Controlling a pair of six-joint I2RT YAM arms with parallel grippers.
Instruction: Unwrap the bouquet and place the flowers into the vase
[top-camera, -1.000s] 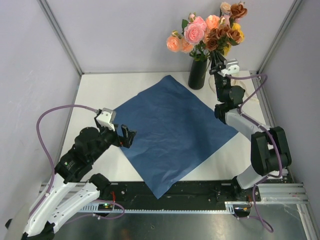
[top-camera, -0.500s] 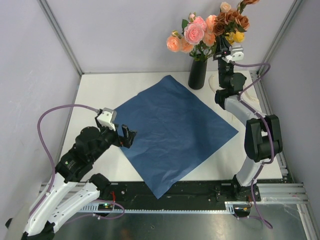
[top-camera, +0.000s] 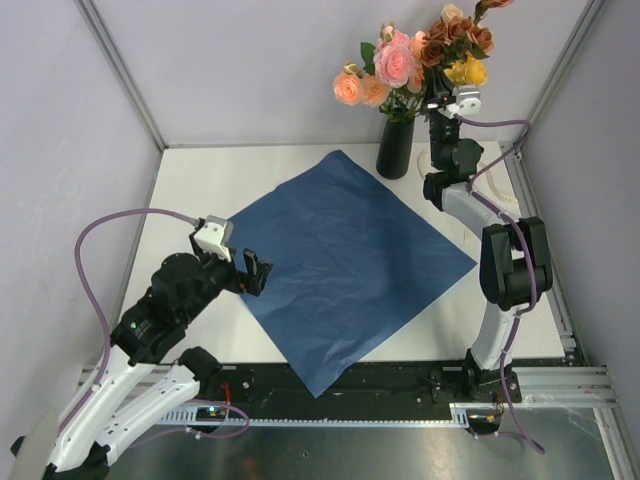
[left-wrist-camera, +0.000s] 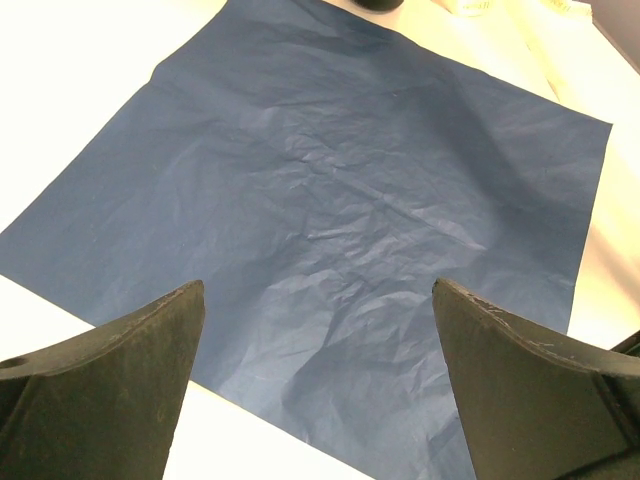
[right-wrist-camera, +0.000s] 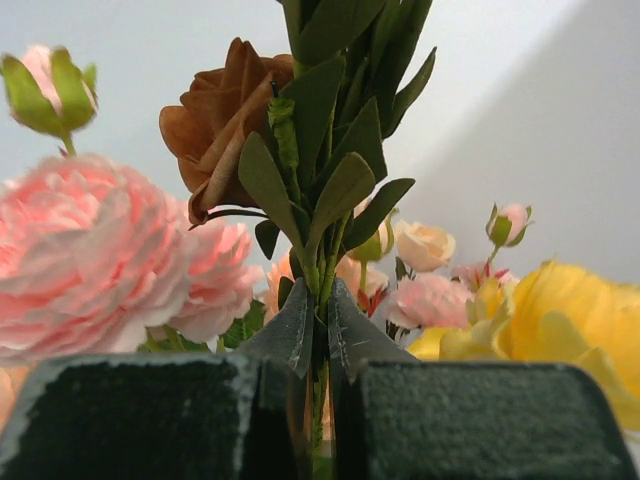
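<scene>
Beside the tall matte black vase (top-camera: 395, 150), the right gripper (right-wrist-camera: 322, 325), clamped on green-stemmed brown artificial roses (top-camera: 466, 71), has lifted them for insertion.

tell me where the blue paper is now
Top view: the blue paper lies flat mid-table, far corner by the vase, open left pincer at its left edge.

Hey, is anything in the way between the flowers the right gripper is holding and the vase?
Only the pink and peach roses already standing in the vase: their heads spread above its mouth, just left of the brown flowers that the right gripper holds. Nothing else visible blocks the way.
</scene>
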